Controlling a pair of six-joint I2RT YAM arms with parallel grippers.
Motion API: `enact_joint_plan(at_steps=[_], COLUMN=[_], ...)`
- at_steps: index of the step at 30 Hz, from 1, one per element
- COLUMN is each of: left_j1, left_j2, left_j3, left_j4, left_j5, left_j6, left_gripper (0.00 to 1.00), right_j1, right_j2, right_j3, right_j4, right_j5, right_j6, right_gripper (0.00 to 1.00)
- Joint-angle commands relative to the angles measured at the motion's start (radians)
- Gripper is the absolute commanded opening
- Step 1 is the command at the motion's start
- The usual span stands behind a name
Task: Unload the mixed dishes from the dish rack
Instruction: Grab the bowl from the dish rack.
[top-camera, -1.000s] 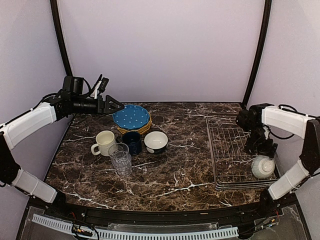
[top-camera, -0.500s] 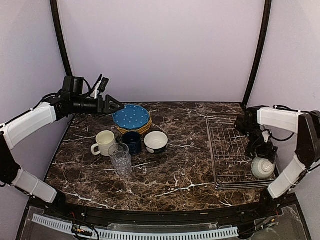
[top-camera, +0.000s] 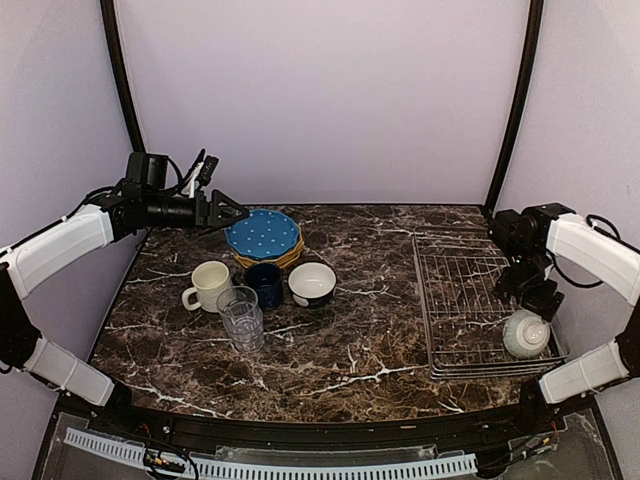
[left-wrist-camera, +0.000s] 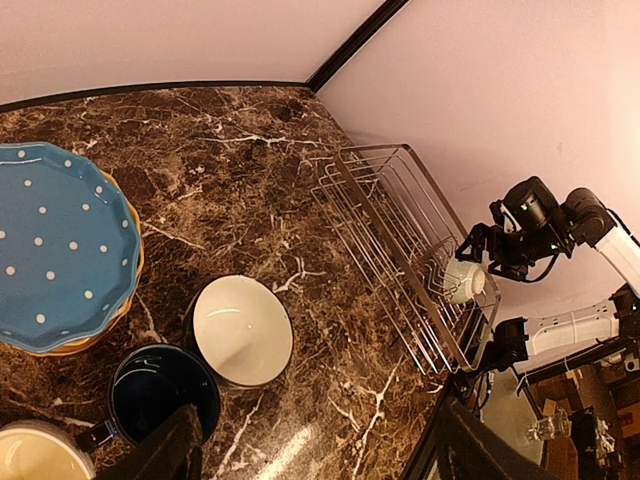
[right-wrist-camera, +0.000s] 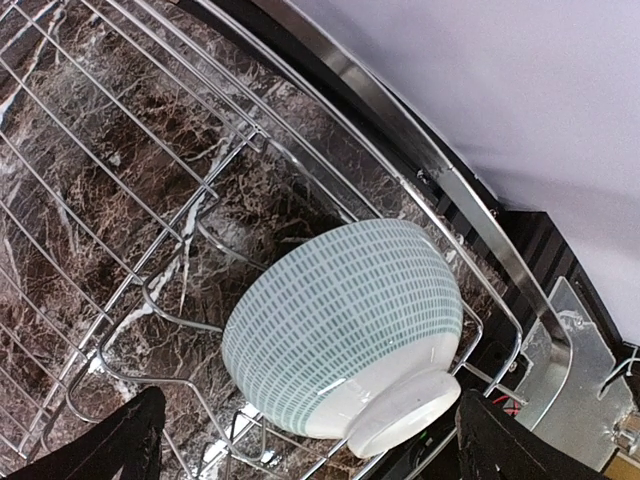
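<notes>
A pale teal-and-white bowl (top-camera: 525, 335) lies tipped on its side in the near right corner of the silver wire dish rack (top-camera: 462, 268). My right gripper (top-camera: 537, 297) hovers just above it, open, not touching. In the right wrist view the bowl (right-wrist-camera: 345, 320) sits between my open fingertips (right-wrist-camera: 125, 435). On the left table stand a blue dotted plate (top-camera: 262, 233) stacked on a yellow one, a cream mug (top-camera: 209, 284), a dark blue cup (top-camera: 265, 282), a second bowl (top-camera: 312, 283) and a clear tumbler (top-camera: 242, 319). My left gripper (top-camera: 228, 210) is open and empty beside the plates.
The rack's raised side (right-wrist-camera: 400, 130) runs close behind the bowl, with the table's right edge and a black frame just beyond. The rack (left-wrist-camera: 385, 225) holds only that bowl (left-wrist-camera: 463, 280). Bare marble (top-camera: 370, 330) lies between the dishes and the rack.
My right wrist has shifted a little to the right and back over the rack, staying above the bowl. The bowl and the left arm have not moved.
</notes>
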Motion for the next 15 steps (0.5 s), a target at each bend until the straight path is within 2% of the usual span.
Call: enact_joint_plan(at_steps=[1, 7, 15], left_j1=[-0.003, -0.003, -0.003], left_j2=[-0.003, -0.001, -0.001], left_j3=[-0.022, -0.024, -0.024], left_j4=[0.024, 0.026, 0.026], left_j5=[0.018, 0.018, 0.018], left_j6=[-0.002, -0.002, -0.001], left_gripper=[0.79, 0.79, 0.79], right_j1=[0.001, -0.004, -0.014], right_j2=[0.004, 0.04, 0.193], right_j3=[0.011, -0.005, -0.026], right_j4=[-0.148, -0.148, -0.147], right_j5=[-0.042, -0.007, 0.023], right_j6=[0.073, 0.175, 0.22], right_gripper=[0.99, 0.97, 0.98])
